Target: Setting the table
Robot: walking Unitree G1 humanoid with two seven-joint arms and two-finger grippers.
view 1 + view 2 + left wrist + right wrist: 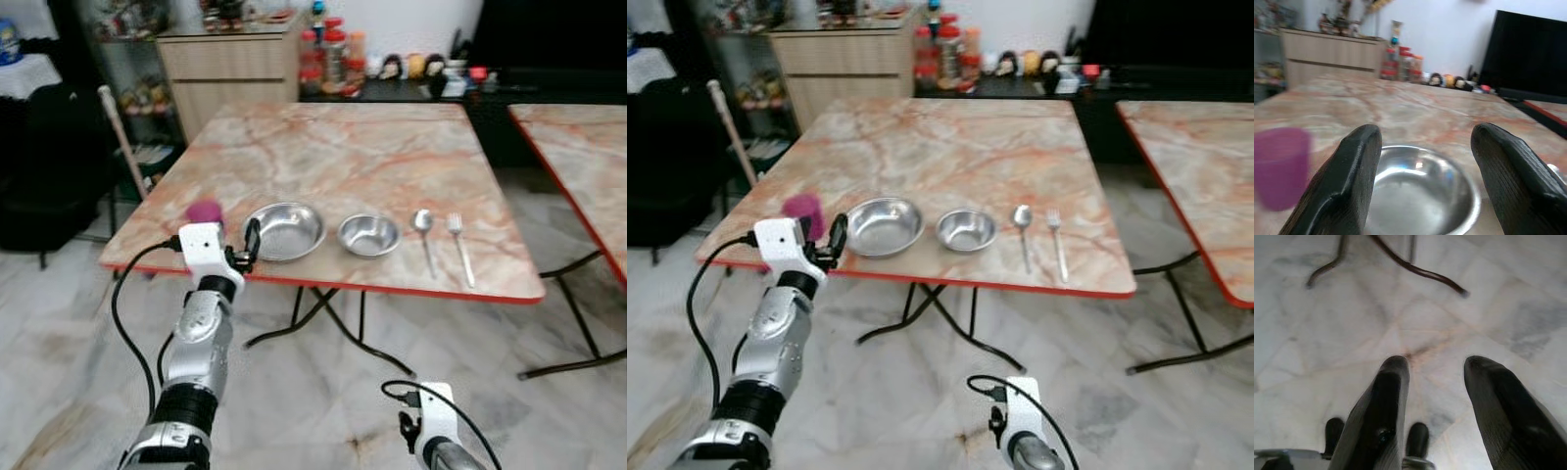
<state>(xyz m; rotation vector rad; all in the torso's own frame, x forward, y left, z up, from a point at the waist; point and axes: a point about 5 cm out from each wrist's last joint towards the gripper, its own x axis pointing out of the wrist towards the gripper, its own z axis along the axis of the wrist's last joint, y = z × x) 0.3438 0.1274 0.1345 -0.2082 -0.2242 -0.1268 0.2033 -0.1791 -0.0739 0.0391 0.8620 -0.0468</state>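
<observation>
On the marble table [323, 157], near its front edge, a row runs left to right: a purple cup [204, 211], a large steel bowl [284, 230], a smaller steel bowl [369, 235], a spoon [424, 235] and a fork [460, 250]. My left gripper [251, 241] hovers at the front edge, just left of the large bowl and right of the cup. In the left wrist view it [1425, 142] stands open, the large bowl [1420, 191] between its fingers and the cup [1281, 166] off to one side. My right gripper [1435, 367] hangs low, open, pointing at the floor.
A second marble table [578, 166] stands to the right with a floor gap between. Behind are a wooden cabinet [230, 69], jars [333, 59] and a dark screen [1533, 54]. A wooden stick [122, 142] leans at the left. Folding legs [333, 323] spread under the table.
</observation>
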